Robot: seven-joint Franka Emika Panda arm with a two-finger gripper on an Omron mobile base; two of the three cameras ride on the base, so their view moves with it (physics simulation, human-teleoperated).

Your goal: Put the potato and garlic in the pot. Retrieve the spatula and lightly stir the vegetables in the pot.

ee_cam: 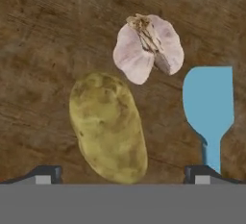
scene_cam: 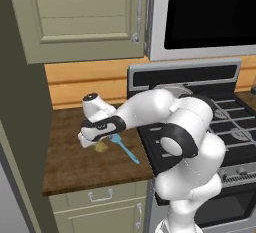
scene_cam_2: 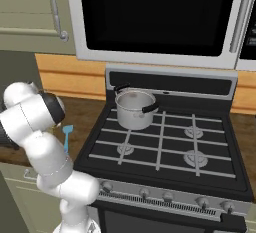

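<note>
Listing by size, 5 items. Worktop (scene_cam: 70, 162): dark wood, left of the stove. Pot (scene_cam_2: 134, 109): steel, on the stove's rear left burner. Claw (ee_cam: 123, 172): released, jaws wide, poised above the potato. Potato (ee_cam: 108, 127): on the worktop, between the tips. Garlic (ee_cam: 144, 50): just beside it. Spatula (ee_cam: 209, 107): alongside. Step judged: first pickup; next, lower and clench on the potato.

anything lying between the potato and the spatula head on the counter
No. In the hand view only bare wooden counter separates the potato from the spatula head. The garlic sits off beyond that gap, not in it.
</note>
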